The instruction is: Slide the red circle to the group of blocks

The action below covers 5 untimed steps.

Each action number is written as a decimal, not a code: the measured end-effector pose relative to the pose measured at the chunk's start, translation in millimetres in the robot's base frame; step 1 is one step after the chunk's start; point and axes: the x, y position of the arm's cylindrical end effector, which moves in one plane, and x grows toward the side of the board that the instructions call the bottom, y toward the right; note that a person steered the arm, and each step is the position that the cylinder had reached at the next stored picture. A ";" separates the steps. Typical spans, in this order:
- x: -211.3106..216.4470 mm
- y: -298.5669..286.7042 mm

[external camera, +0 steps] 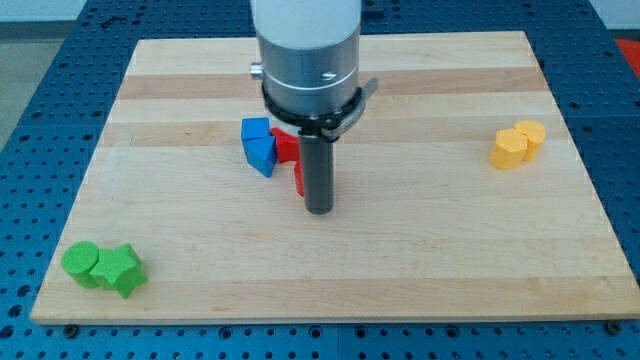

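My tip (319,209) rests on the wooden board (420,250) near its middle. Two red blocks lie just left of the rod and are partly hidden by it: one (285,146) behind the rod's upper part and one (299,177) touching the rod's left side. Their shapes cannot be made out, so I cannot tell which is the red circle. Two blue blocks (259,146) sit touching each other, right against the left of the red ones.
Two yellow blocks (517,144) sit together at the view's right. A green circle (82,264) and a green star-like block (122,270) sit together at the bottom left corner. The arm's wide grey body (306,50) hangs over the board's top middle.
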 end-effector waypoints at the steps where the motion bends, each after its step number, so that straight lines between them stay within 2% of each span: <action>1: -0.4 27.6; 2: -0.4 55.0; 3: -0.5 50.7; 5: -4.6 -9.0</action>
